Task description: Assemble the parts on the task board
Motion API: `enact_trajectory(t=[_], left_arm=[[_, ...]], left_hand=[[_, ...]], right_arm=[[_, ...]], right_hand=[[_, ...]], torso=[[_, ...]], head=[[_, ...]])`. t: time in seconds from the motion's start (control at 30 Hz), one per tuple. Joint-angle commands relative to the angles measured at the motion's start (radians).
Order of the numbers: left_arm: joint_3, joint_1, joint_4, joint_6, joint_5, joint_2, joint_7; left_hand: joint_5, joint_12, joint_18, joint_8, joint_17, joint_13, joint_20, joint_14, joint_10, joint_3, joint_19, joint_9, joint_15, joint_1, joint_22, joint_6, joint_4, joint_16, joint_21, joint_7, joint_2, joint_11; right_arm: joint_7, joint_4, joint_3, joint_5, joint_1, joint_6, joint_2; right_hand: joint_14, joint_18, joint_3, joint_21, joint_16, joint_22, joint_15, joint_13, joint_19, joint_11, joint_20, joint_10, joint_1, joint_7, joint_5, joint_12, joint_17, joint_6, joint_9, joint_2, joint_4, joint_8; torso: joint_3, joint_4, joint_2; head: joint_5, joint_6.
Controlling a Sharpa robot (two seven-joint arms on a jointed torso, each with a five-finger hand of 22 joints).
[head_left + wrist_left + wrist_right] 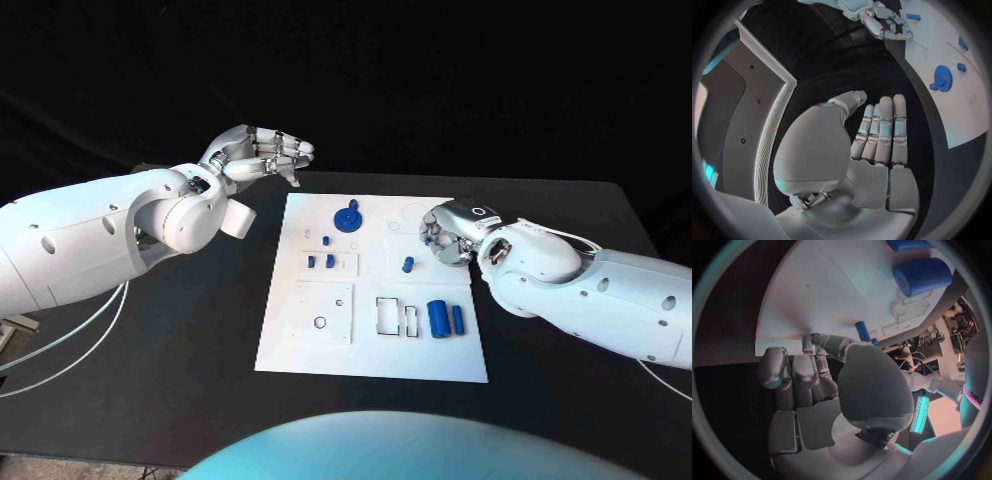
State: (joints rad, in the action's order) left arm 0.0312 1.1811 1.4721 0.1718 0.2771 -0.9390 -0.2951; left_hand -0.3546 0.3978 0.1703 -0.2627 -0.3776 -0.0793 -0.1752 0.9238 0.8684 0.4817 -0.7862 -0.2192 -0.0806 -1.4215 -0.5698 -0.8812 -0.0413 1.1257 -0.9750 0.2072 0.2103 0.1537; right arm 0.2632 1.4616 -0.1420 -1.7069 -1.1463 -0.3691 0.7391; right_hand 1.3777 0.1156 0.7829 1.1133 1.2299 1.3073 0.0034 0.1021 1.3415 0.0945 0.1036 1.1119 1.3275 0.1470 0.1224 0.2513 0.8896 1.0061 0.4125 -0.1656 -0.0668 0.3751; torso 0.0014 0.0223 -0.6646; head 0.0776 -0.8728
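Blue cylinders (449, 321) lengthwise toward robot, left hand (264, 155) empty — right hand (449, 235) curled, contents unclear

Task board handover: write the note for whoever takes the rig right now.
Left hand: raised off the task board's far left corner, fingers curled, holding nothing.
Right hand: low over the board's right side, fingers curled; whether it pinches a part is unclear.
Parts: blue gear at the far middle, two blue cylinders lying near the right edge, small blue pegs mid-left, one small piece in the middle.
Done: cannot tell which pieces are seated.
Left: cylinders lie loose; the rectangular outline beside them is unfilled.
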Motion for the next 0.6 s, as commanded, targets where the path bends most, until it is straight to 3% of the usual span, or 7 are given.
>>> enact_trajectory(t=[0.03, 0.6], left_arm=[[0.001, 0.001, 0.0, -0.014, 0.002, 0.001, -0.004], [0.001, 0.001, -0.003, -0.016, 0.003, 0.0, -0.003]], left_hand=[[0.001, 0.007, 0.012, -0.002, 0.001, 0.002, 0.0, -0.005, -0.007, 0.006, 0.005, 0.001, -0.001, -0.01, -0.001, 0.002, 0.002, -0.004, -0.004, 0.002, -0.001, 0.002], [0.001, 0.008, 0.012, -0.001, 0.003, 0.002, -0.001, -0.006, -0.013, 0.006, 0.007, 0.002, -0.002, -0.01, -0.003, 0.008, 0.004, -0.004, -0.005, 0.004, 0.001, 0.003]], right_arm=[[0.011, 0.004, -0.002, 0.006, 0.0, 0.029, 0.009], [0.014, 0.045, 0.004, 0.028, -0.026, 0.037, 0.033]], right_hand=[[0.007, -0.016, 0.002, 0.006, 0.006, 0.098, -0.001, -0.019, 0.006, -0.01, 0.002, 0.011, -0.006, 0.001, 0.002, 0.003, 0.0, 0.008, 0.002, 0.006, -0.002, 0.004], [0.007, -0.016, 0.002, 0.005, 0.003, 0.098, -0.002, -0.02, 0.005, -0.011, 0.001, 0.011, -0.007, 0.001, 0.002, 0.001, -0.006, 0.009, 0.002, 0.004, -0.003, 0.005]], torso=[[-0.0003, -0.0001, 0.0], [-0.0007, 0.0, 0.0]], head=[[0.0, 0.0], [-0.004, 0.0]])
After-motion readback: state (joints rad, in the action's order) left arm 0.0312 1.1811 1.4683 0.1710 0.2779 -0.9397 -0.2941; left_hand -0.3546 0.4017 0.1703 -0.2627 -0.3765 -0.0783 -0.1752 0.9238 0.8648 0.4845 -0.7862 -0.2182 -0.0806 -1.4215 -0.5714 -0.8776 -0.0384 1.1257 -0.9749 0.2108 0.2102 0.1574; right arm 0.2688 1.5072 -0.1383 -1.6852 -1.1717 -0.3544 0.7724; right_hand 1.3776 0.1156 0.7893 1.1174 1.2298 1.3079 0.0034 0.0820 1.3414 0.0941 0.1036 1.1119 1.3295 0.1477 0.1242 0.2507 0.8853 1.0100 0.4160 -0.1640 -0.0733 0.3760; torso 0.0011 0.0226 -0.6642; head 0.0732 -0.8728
